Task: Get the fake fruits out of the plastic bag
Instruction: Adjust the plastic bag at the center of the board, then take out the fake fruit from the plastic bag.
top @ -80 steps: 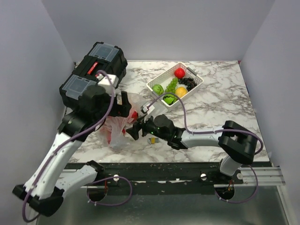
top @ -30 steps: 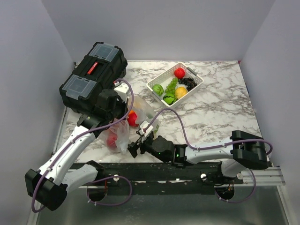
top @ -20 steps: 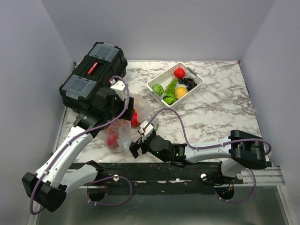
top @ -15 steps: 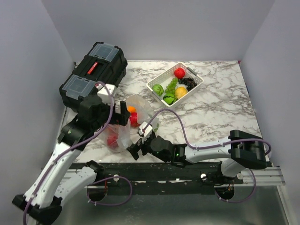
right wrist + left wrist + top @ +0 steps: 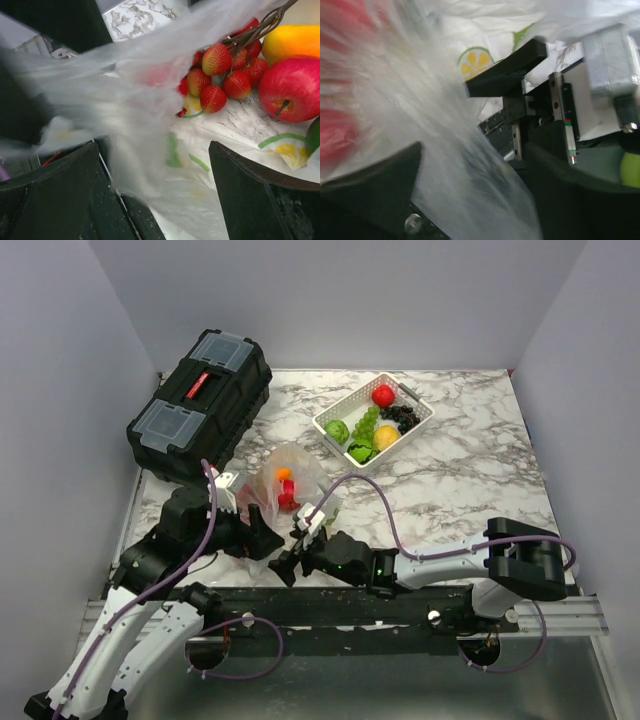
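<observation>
A clear plastic bag lies crumpled near the front of the marble table, strawberries and an apple among its folds. The left gripper and right gripper both have fingers spread apart, with loose film draped between them. A white basket stands behind.

The plastic bag holding fake fruits lies right of the toolbox, before the basket.

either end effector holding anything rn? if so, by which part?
Nothing clamped: left end effector and right end effector both stand open; plastic bag film drapes loose between each one's jaws.
</observation>
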### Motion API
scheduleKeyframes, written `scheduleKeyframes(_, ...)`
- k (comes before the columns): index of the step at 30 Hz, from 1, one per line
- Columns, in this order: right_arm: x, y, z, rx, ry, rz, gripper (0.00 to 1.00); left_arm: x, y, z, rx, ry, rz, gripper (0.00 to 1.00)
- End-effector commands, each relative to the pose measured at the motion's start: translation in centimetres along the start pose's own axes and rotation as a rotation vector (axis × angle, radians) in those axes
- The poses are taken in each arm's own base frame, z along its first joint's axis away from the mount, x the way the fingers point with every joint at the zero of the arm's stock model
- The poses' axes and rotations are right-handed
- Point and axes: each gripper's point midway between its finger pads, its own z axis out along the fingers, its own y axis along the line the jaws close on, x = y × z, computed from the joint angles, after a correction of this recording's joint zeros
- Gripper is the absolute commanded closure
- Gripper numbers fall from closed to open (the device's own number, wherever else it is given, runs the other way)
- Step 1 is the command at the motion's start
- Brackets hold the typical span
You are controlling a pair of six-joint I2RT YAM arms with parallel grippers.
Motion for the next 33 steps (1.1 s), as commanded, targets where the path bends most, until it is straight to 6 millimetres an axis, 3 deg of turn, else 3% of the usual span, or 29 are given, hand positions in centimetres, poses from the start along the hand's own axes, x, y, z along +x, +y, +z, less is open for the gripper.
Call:
scheduleKeyframes(1, -0.5, -0.7, -0.8, 0.017, -0.028, 0.020, 0.07, 1.9, 2.8, -0.7, -0.190, 0.070, -0.137, 0.56)
scheduleKeyframes(2, -0.8, -1.2, -1.2, 0.035, -0.037, 0.024, 0.07, 2.2, 3.7, -1.2, -0.247, 0.072, -0.157, 0.73)
scheduleKeyframes(3, -1.2, -1.6, -1.6, 0.048, -0.049, 0.026, 0.07, 2.4, 3.8, -1.5, -0.256, 0.068, -0.161, 0.78)
scheduleKeyframes(8, -3.3, -3.5, -3.9, 0.078, -0.111, 0.051, 0.07, 4.1, 3.4, -1.9, -0.191, 0.039, -0.183, 0.87)
scheduleKeyframes(13, -5.3, -3.4, -4.4, 0.074, -0.133, 0.060, 0.08, 5.2, 4.2, -2.1, -0.214, 0.050, -0.178, 1.00)
scheduleKeyframes(16, -6.2, -1.5, -2.8, 0.004, -0.108, 0.031, 0.18, 4.9, 4.3, -2.1, -0.213, 0.032, -0.145, 1.00)
scheduleKeyframes(20, -6.3, -0.6, 0.2, 0.003, -0.095, -0.002, 0.22, 4.5, 4.1, -1.7, -0.185, 0.013, -0.109, 1.00)
scheduleKeyframes(24, -5.0, -3.4, 3.4, 0.201, -0.067, -0.025, 0.35, 3.9, 3.7, -2.0, -0.158, -0.033, -0.093, 1.00)
scheduleKeyframes(33, -2.3, -9.9, 6.3, 0.450, -0.028, -0.161, 0.35, 3.0, 3.0, -2.6, -0.124, -0.104, -0.101, 1.00)
